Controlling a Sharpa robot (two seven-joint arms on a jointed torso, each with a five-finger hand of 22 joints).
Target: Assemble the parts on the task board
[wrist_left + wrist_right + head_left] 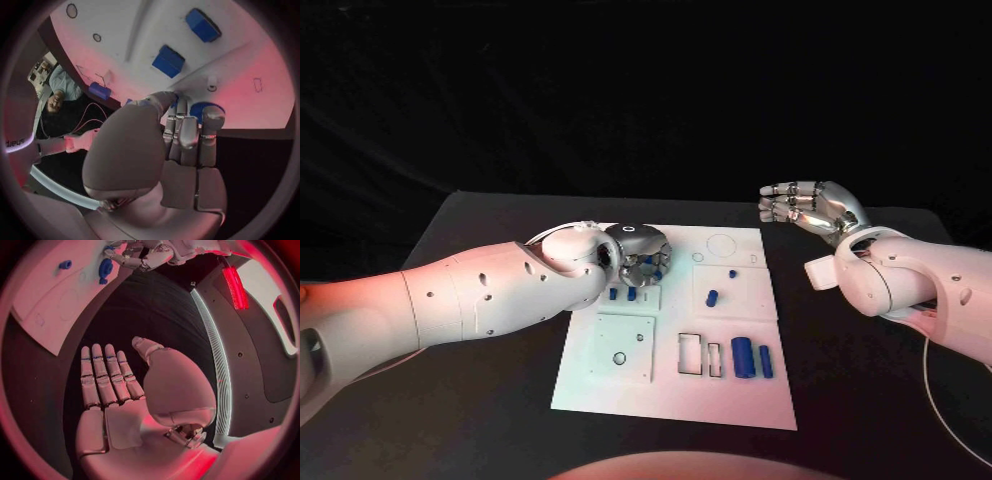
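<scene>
A: From the head view, where is everything?

B: The task board (678, 330) lies mid-surface. The left hand (640, 258) hovers over its 10 o'clock corner, fingers curled down above two small blue parts (625, 294). They pinch a blue part. A lone blue part (713, 296) sits near the centre, and two longer blue pieces (751, 358) lie toward 4 o'clock. The right hand (808, 208) hangs off the board at 2 o'clock, released and holding nothing.

A: And the left wrist view?

B: The fingers (187, 132) close over a round blue part (203, 109) at the board's edge; contact looks likely but stays unclear. Two blue blocks (169, 60) lie beyond.

A: The right wrist view?

B: The fingers (103, 375) are straight and spread above the dark surface (150, 310).

A: Advice for the step?

B: I'd seat the part squarely before lifting and keep the wrist steady.
</scene>
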